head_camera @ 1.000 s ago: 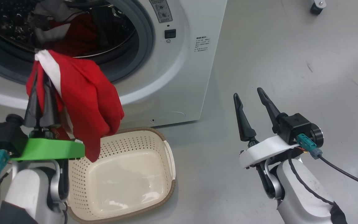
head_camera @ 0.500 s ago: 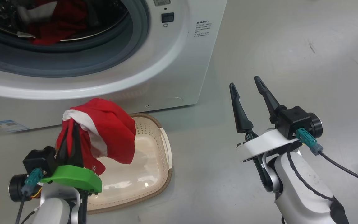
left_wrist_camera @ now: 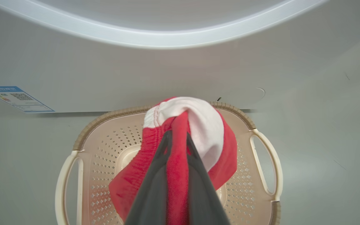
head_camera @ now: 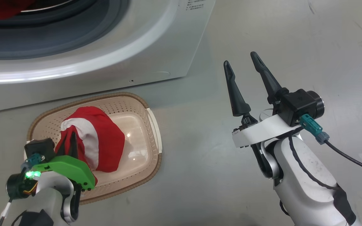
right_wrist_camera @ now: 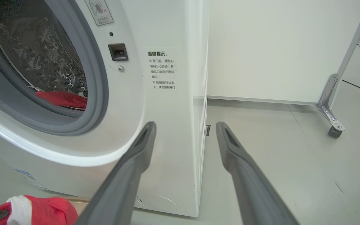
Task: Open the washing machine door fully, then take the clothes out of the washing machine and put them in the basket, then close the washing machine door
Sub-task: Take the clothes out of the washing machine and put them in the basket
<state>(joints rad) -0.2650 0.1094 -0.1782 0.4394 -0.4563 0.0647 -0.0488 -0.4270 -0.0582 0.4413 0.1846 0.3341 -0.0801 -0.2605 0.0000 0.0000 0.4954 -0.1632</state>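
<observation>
1. Clothes: one soft red garment with a white band [head_camera: 101, 141], bunched inside the cream perforated plastic basket [head_camera: 127, 99] on the grey floor [head_camera: 200, 175].
2. Left hand [head_camera: 72, 135] clamped on this garment.
3. Large white front-loading washing machine [head_camera: 156, 47] stands just behind the basket; more red cloth [right_wrist_camera: 61, 98] lies in its steel drum [right_wrist_camera: 42, 56].
4. Right hand [head_camera: 240, 59]: fingers apart, empty, above the floor beside the machine's corner.

washing machine [head_camera: 156, 47]: the head view's top edge is cutting off most of its opening, upper left
basket [head_camera: 115, 95]: the left arm [head_camera: 52, 191] is hiding its lower left corner
blue label [left_wrist_camera: 17, 98]: its print is showing too small to read
clothes [left_wrist_camera: 223, 150]: the left gripper [left_wrist_camera: 177, 135] is covering their lower middle
</observation>
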